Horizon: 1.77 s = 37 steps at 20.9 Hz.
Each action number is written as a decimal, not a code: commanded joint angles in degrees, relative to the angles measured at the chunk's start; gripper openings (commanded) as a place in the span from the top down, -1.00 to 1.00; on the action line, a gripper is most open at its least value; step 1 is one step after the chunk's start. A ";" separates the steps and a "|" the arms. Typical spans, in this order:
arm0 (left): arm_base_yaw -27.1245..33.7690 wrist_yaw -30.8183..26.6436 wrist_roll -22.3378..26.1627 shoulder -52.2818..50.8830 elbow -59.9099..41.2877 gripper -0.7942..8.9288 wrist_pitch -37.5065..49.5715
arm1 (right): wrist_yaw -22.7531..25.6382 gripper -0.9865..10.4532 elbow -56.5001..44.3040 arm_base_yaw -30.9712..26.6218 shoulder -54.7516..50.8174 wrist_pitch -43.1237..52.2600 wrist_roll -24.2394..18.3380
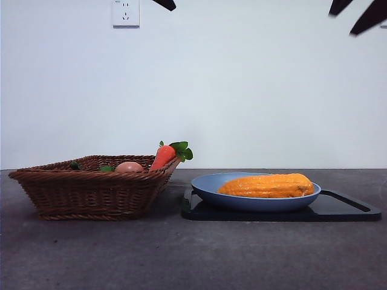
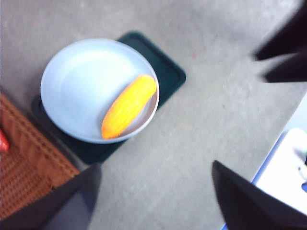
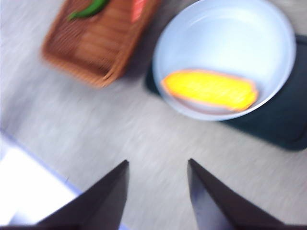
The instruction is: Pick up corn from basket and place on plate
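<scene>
The yellow-orange corn (image 1: 267, 185) lies on its side in the light blue plate (image 1: 211, 190), toward the plate's right half. Nothing touches it. The brown wicker basket (image 1: 91, 193) stands to the left of the plate. My left gripper (image 2: 156, 165) hangs high above the table, open and empty, looking down on the corn (image 2: 128, 106) and the plate (image 2: 81, 81). My right gripper (image 3: 158, 161) is also raised, open and empty, above the table in front of the plate (image 3: 225, 38) and the corn (image 3: 209, 89). In the front view only black arm tips (image 1: 358, 15) show at the top edge.
An orange carrot with green leaves (image 1: 164, 155) leans on the basket's right rim, beside a light brown egg (image 1: 129, 167) and a green vegetable (image 3: 88, 9). A flat black tray (image 1: 344, 208) lies under the plate. A white object (image 2: 288, 167) sits at the table's edge.
</scene>
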 commanded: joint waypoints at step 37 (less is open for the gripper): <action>6.16 -0.94 9.05 -1.09 1.14 0.82 22.12 | 5.77 0.82 1.01 5.33 -2.78 -3.89 -3.52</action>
